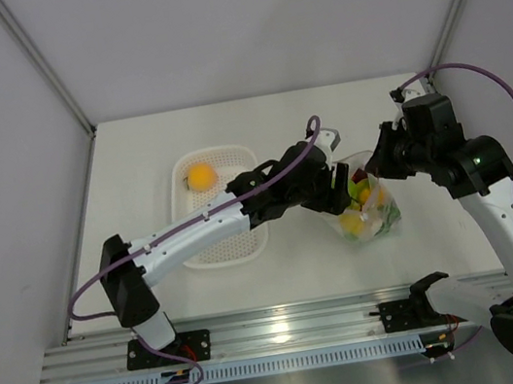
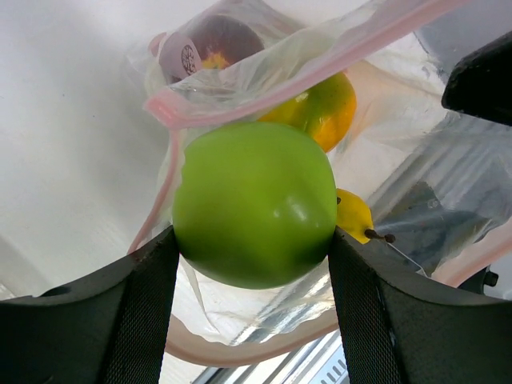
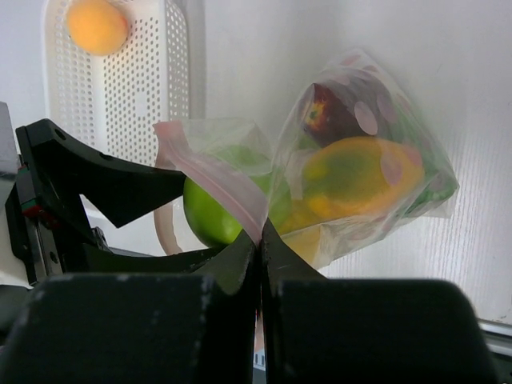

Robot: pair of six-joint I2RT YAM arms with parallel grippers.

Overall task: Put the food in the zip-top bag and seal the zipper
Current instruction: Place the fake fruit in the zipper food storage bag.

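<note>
The zip-top bag (image 1: pixel 371 217) sits right of the worktop's middle, its zipper (image 3: pixel 216 180) pinched in the closed right hand (image 3: pixel 258 248). The left hand (image 2: pixel 252 248) grips the lime-green fruit (image 2: pixel 256 192) at the mouth. Released short, the fruit could roll out, or it could drag the floppy rim free.

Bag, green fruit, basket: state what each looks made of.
Bag: thin, clear plastic film, glossy; it creases, sags and is see-through. Green fruit: probably hard moulded plastic, smooth and shiny, with a sharp highlight and even colour. Basket: white plastic, apparently rigid, matt, with regular rows of small holes.
</note>
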